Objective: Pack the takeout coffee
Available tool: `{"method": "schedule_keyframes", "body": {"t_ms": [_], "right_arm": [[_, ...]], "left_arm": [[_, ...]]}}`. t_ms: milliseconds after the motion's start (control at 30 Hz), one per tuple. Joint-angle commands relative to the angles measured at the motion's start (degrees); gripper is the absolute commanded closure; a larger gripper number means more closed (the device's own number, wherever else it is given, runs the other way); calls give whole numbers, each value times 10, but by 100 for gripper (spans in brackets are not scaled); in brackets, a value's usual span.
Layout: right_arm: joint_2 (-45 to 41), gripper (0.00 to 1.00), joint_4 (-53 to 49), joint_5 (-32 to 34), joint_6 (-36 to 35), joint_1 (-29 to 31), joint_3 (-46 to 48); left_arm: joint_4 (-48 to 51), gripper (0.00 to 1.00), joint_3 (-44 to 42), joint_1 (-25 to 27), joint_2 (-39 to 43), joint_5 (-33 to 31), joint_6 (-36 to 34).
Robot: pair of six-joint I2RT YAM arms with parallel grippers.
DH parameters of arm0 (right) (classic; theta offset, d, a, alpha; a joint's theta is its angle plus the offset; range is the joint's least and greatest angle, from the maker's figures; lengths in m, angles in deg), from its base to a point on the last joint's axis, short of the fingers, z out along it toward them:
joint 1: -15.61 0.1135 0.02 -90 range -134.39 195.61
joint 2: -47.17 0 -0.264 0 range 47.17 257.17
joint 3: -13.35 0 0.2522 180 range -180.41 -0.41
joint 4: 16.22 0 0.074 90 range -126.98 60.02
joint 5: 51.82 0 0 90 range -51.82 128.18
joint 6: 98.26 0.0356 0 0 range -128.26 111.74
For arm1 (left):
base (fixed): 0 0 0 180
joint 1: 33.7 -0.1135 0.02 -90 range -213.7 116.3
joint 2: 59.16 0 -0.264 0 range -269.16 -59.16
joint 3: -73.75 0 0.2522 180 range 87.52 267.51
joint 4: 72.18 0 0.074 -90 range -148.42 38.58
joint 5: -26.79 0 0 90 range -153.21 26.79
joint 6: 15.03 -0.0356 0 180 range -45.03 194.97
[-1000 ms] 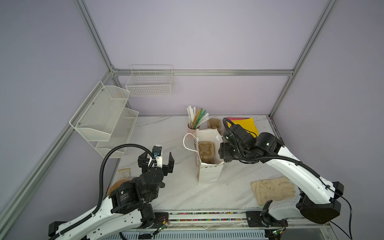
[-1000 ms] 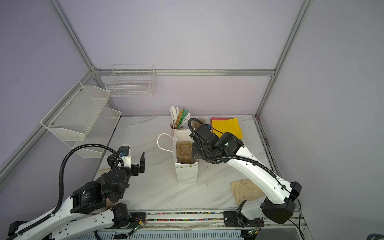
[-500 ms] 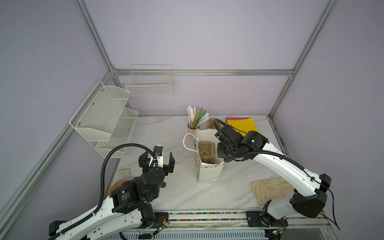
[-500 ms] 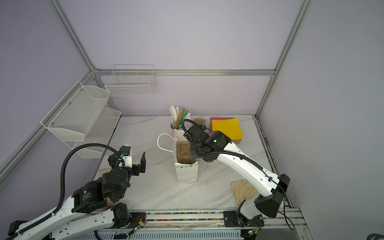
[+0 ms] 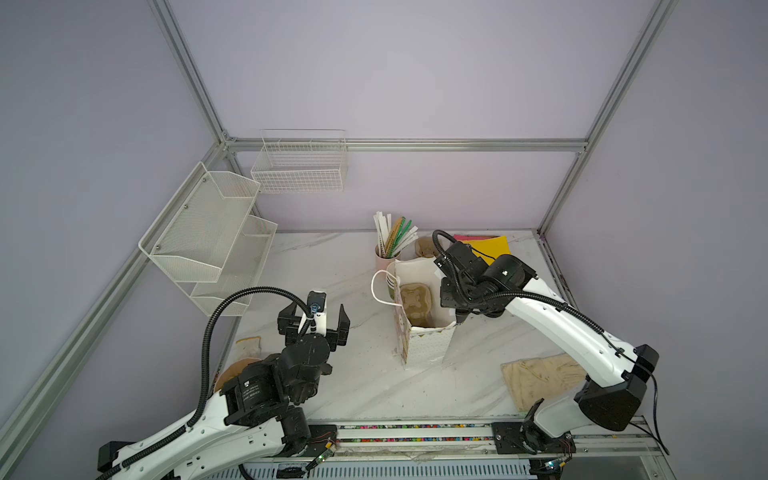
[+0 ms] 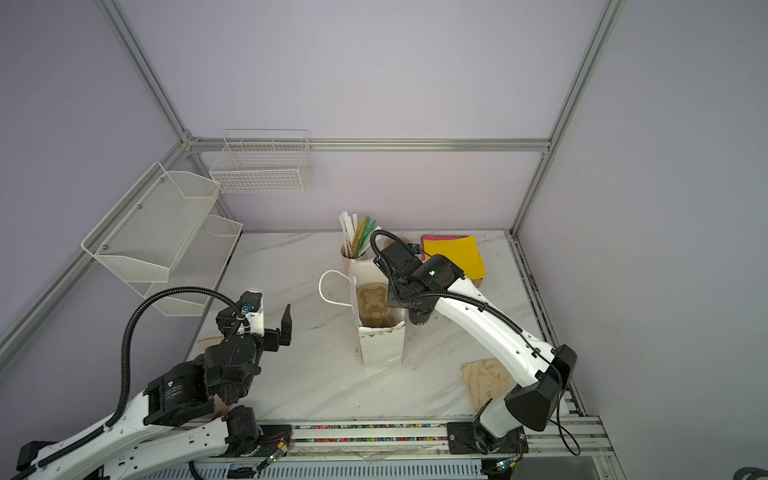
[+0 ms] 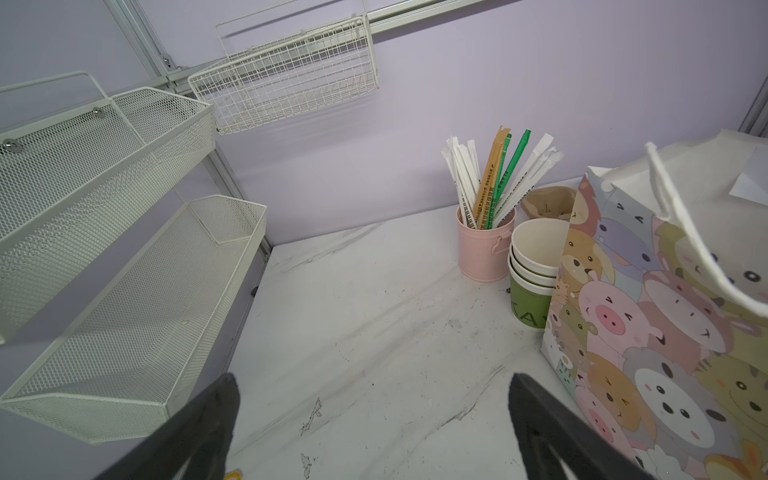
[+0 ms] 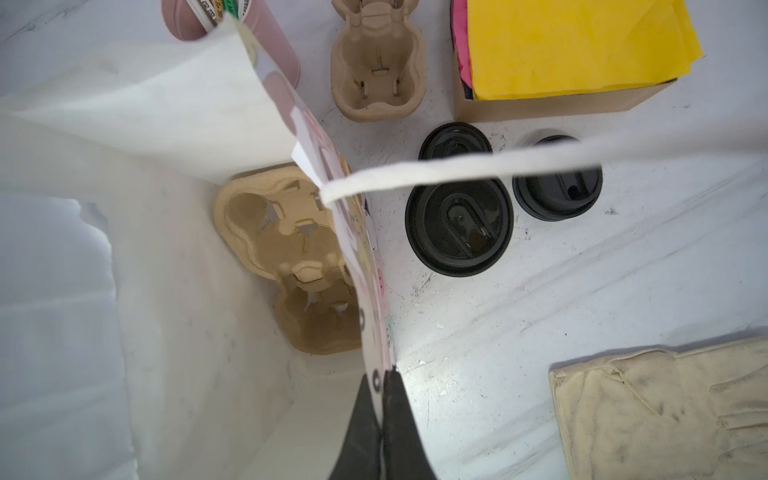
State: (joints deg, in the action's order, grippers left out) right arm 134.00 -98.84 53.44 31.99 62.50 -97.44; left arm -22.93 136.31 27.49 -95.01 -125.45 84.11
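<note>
Your desk (image 5: 357, 374) carries the paper bag (image 5: 426, 349) upright near its middle. Your right gripper (image 8: 380, 380) is clenched on the bag's wall facing the right edge; your left gripper (image 5: 315, 316) gapes empty toward the left edge. The takeout coffee (image 8: 459, 224) stands lidded on the desk, just outside that wall.

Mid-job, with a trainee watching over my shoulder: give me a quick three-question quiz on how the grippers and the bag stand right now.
1. True or false: the right gripper is shut on the side wall of the paper bag.
2. The left gripper is: A) open and empty; B) shut on a cup; C) inside the bag.
3. Fill in: at the bottom of the bag lies a pulp cup ____.
Key: 1 true; 2 A; 3 carrier.
</note>
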Motion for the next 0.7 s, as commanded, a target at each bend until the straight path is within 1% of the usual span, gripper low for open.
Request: {"method": "schedule_keyframes", "body": {"t_ms": [0,367,533,667], "right_arm": [[-2,100,-25,24,2,-3,-18],[-2,100,-24,44,11,-9,-4],[-28,100,-27,43,24,-12,-21],[-36,100,-29,42,28,-13,-8]], "left_arm": [[-13,0,-24,0,1,-9,-12],[-13,0,-26,-1,4,-10,-15],[-12,0,-27,-1,1,-10,-15],[-15,0,-27,-2,0,-10,-17]]}}
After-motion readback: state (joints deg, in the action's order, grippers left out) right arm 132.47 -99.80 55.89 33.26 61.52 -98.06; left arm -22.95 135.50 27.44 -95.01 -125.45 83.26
